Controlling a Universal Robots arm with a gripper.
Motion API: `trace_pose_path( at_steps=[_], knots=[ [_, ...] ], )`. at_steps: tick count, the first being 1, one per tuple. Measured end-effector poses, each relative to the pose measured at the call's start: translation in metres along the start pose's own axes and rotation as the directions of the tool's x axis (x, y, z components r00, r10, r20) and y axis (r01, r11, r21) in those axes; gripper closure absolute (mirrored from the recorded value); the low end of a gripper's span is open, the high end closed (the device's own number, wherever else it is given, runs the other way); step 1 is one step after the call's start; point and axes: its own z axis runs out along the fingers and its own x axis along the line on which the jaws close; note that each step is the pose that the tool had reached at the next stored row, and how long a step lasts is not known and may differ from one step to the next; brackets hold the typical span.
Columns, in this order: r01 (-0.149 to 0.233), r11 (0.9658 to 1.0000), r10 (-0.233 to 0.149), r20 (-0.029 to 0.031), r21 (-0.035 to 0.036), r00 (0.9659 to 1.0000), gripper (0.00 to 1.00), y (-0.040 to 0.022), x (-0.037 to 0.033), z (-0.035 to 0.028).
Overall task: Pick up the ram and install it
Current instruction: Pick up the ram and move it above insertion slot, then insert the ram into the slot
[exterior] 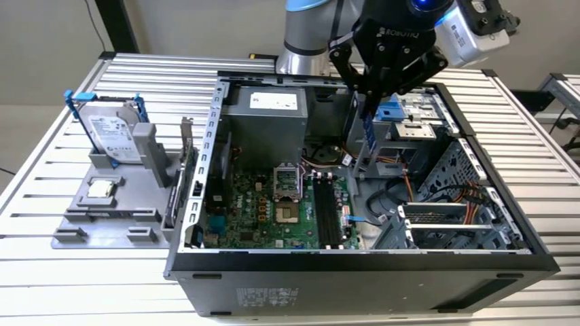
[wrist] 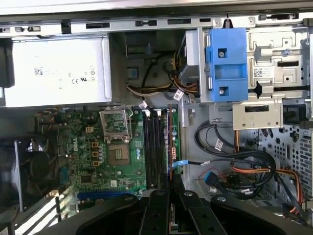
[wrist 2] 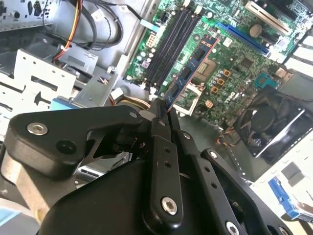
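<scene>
Holds the ram (exterior: 370, 132) by its upper end in the closed tool (exterior: 371, 89), upright and edge-down inside the open computer case (exterior: 363, 278), above the motherboard (exterior: 254, 204) and apart from its black memory slots (exterior: 327, 204). Looks nearly in line with the slots in the first wrist view. To seat it well, probably needs: stick kept vertical, long edge brought parallel over one slot, both ends level, then a straight, even push down without any tilt or twist.

arm (exterior: 303, 47): silver-grey tube, blue joint ring | gripper (exterior: 371, 92): matte black, jointed link fingers (wrist 2: 161, 161), silver screws (wrist 2: 169, 205), white lettering | wrist camera (exterior: 466, 41): silver housing
</scene>
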Motion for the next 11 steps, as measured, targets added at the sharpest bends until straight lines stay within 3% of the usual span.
trace_pose_path(
  at_steps=[7,11],
  knots=[
    [-0.002,1.0000,0.002,0.0000,-0.0002,1.0000,1.00,0.0000,0.0000,0.0004],
    [-0.002,1.0000,0.002,-0.0001,-0.0001,1.0000,1.00,-0.0001,-0.0002,0.0066]
  ],
)
